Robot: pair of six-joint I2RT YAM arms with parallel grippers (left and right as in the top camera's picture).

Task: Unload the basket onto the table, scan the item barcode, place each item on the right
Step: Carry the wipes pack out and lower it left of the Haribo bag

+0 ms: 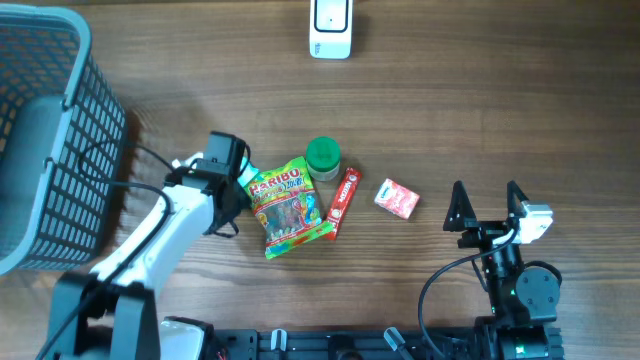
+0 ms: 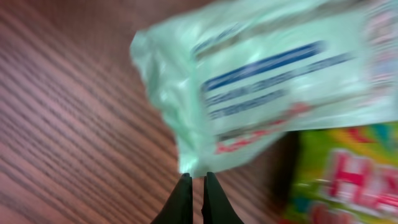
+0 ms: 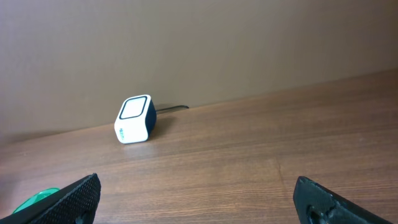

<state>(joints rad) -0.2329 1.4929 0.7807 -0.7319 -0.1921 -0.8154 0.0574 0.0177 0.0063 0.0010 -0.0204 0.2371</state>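
**Left hand pinches the pale packet; right hand idle**

The left hand (image 1: 244, 188) is clenched on the edge of the pale packet left of the Haribo bag (image 1: 290, 205), which lies mid-table toward the near edge. In the blurred left wrist view, the closed fingers (image 2: 184, 198) pinch the rim of a pale, blue-printed film. The right hand (image 1: 487, 195) hovers released near the near right corner, fingers wide apart. The scanner (image 1: 331, 28) stands at the far edge. A green-lidded jar (image 1: 323, 157), a red stick pack (image 1: 344, 200) and a pink box (image 1: 397, 198) sit beside the bag. A grey basket (image 1: 45, 140) fills the far left corner.
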